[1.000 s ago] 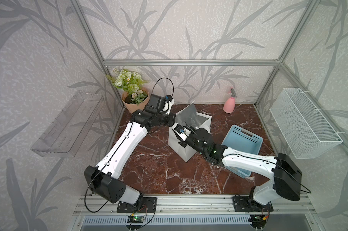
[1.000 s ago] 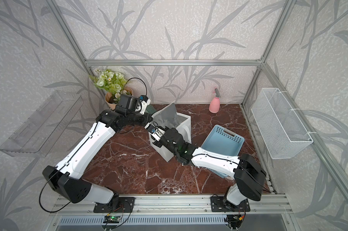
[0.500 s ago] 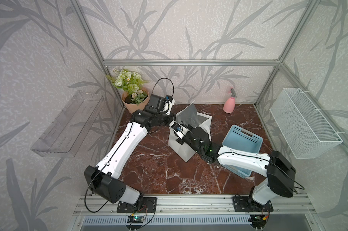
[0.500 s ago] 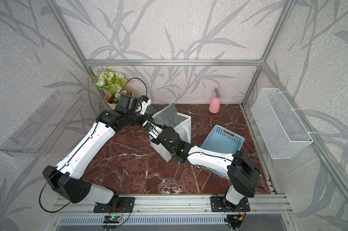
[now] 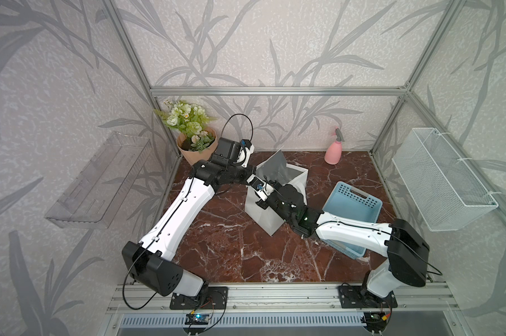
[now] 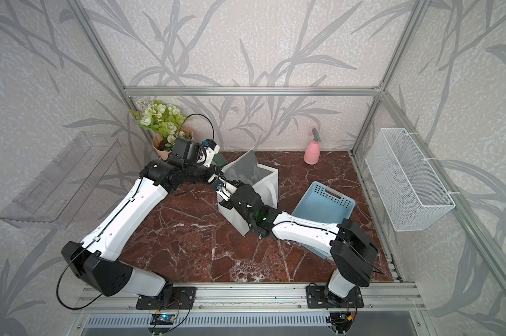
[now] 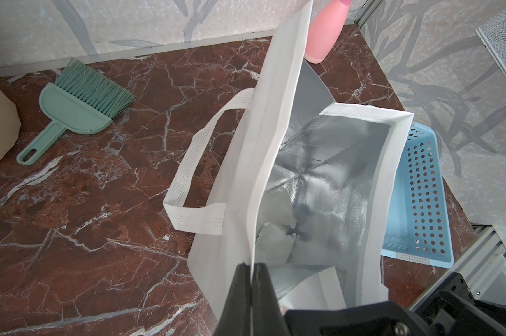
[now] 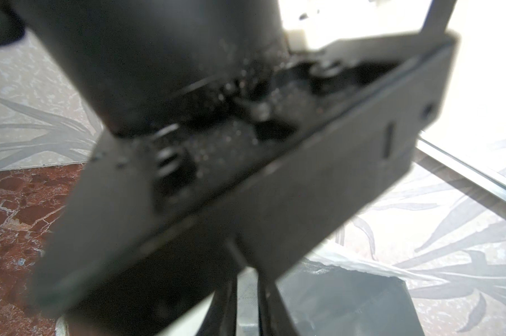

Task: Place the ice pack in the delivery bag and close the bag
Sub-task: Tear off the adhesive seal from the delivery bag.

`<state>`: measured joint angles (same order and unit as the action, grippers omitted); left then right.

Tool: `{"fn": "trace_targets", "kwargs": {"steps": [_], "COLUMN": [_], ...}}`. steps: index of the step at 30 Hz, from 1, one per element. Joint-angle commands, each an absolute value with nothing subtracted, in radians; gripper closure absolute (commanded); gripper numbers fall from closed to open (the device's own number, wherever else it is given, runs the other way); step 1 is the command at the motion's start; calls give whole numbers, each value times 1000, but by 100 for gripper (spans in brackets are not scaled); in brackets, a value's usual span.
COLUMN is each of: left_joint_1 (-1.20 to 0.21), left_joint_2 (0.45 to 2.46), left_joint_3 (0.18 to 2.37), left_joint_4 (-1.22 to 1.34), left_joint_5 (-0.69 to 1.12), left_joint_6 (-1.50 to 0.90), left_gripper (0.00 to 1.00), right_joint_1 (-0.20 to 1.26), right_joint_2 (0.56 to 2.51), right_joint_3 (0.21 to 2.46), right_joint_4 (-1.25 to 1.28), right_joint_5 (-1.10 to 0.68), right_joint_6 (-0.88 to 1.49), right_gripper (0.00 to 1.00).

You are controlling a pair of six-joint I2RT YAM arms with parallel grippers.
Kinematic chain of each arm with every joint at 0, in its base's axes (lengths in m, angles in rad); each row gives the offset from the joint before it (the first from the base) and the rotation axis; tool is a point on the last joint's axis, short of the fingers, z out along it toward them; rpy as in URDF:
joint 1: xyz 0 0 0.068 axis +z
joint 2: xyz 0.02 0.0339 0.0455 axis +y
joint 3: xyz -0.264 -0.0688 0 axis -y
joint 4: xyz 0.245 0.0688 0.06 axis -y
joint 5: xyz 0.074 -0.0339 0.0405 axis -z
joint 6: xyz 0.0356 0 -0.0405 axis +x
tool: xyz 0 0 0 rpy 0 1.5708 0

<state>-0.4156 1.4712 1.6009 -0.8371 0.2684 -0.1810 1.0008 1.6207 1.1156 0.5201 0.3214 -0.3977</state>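
The delivery bag (image 5: 263,215) (image 6: 231,215) stands mid-table, a white tote with silver foil lining. Its flap (image 7: 278,116) is raised. My left gripper (image 7: 251,266) (image 5: 255,176) is shut on the flap's edge at the bag's left corner. Inside, on the foil floor, lies a whitish translucent lump, the ice pack (image 7: 275,229). My right gripper (image 8: 247,291) (image 5: 267,186) hovers at the bag's near rim, close beside the left gripper. Its fingers stand a narrow gap apart with nothing between them. The left gripper's dark body fills most of the right wrist view.
A blue perforated tray (image 5: 350,209) lies right of the bag, partly under my right arm. A pink spray bottle (image 5: 333,152) and a flower pot (image 5: 195,145) stand at the back. A green hand brush (image 7: 80,107) lies behind the bag. A wire basket (image 5: 441,180) hangs on the right wall.
My right gripper has shifted left along the bag's rim toward the left gripper, and its jaws have narrowed. The left arm and the bag have stayed put.
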Motion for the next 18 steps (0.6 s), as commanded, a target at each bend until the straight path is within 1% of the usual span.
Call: {"fn": "trace_targets", "kwargs": {"steps": [1,4,6,15,18], "left_joint_1": [-409,-408,-409,-408,-407], "left_joint_2": [1445,1443,1444,1441,1442], "left_joint_3": [1585,1586,1586,1582,1583], "left_joint_4": [-827,-827,-827,-827,-828], "left_joint_5": [276,278,283,286,288], "left_joint_6": [-189,-190,-192,-193,-194], "left_gripper": [96,96,96,96,96], "right_joint_1": [1002,1002,1002,1002,1002], "right_joint_2": [1638,1643,1649,1665,1667], "right_joint_3": [1116,1112,1112,1121,1121], "right_joint_4": [531,520,522,505,508], "right_joint_5": [319,314,317,319,336], "right_joint_6": [-407,-403,-404,-391,-390], "right_gripper": [83,83,85,85,89]}}
